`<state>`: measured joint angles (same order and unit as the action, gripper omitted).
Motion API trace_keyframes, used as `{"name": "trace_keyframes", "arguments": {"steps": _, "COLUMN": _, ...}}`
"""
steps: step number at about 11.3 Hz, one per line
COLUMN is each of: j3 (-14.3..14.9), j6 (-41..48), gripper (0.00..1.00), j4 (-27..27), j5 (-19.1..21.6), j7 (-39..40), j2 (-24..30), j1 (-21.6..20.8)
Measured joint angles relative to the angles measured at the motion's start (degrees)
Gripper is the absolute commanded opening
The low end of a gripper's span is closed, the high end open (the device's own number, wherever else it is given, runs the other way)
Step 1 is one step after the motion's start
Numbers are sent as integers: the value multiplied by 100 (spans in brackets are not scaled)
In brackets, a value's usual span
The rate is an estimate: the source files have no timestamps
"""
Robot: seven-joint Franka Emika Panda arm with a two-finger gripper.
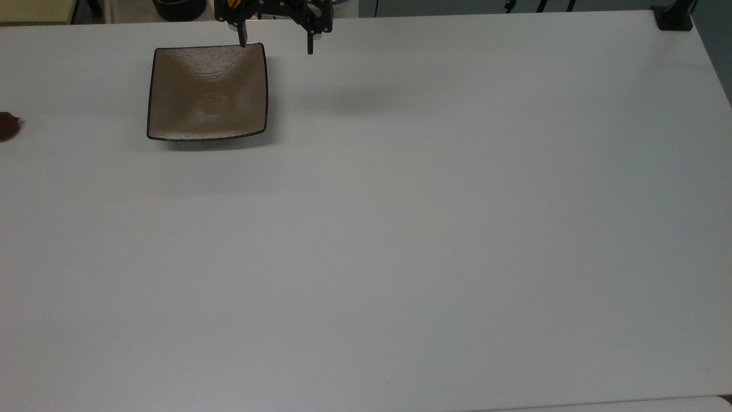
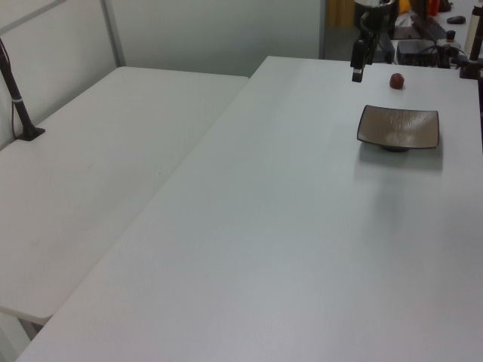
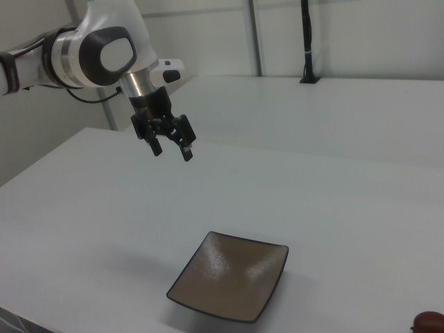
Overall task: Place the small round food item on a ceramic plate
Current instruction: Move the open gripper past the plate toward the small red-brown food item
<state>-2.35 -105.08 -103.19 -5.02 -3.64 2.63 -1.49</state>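
Top view, from my remote station: the gripper (image 1: 275, 47) hangs at the far edge of the white table (image 1: 429, 229), its two black fingers spread wide with nothing between them. One fingertip (image 1: 242, 41) sits over the far rim of the ceramic plate (image 1: 207, 91), near the corner on the top view's right; the other points down over bare tabletop just beside that corner. The plate, square and glossy taupe-brown with a thin dark rim, lies flat toward the top view's far left. The small round food item (image 1: 7, 127), a dark reddish lump, rests on the table at the top view's extreme left, cut off by the frame's border and well apart from the plate.

In the right view I see the arm (image 3: 90, 55) reaching in from the right view's upper left, its gripper (image 3: 170, 148) held high above the table and clear of the plate (image 3: 229, 277), which casts a shadow beneath its raised edges. The food item (image 3: 429, 322) peeks in at the right view's bottom right corner.

In the left view the gripper (image 2: 358, 69) hangs above the table's far end, the food item (image 2: 396, 81) lying near it toward the left view's right and the plate (image 2: 398, 127) nearer the camera. A second white table (image 2: 98, 166) adjoins on the left view's left, with a dark post (image 2: 19, 105) standing near its edge. From the plate toward the camera, I have open white surface.
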Motion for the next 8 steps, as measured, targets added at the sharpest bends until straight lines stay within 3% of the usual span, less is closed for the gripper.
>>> {"name": "trace_keyframes", "arguments": {"steps": 3, "j3": 120, "j6": -110, "gripper": 100, "j4": -7, "j5": -498, "j7": 83, "j2": 0, "j1": 191}}
{"name": "trace_keyframes", "arguments": {"steps": 6, "j3": 790, "j6": -695, "gripper": 100, "j4": -80, "j5": -716, "j7": 844, "j2": -14, "j1": 237}}
{"name": "trace_keyframes", "arguments": {"steps": 8, "j3": 1227, "j6": -1270, "gripper": 100, "j4": -198, "j5": -741, "j7": 1942, "j2": -89, "j1": 347}}
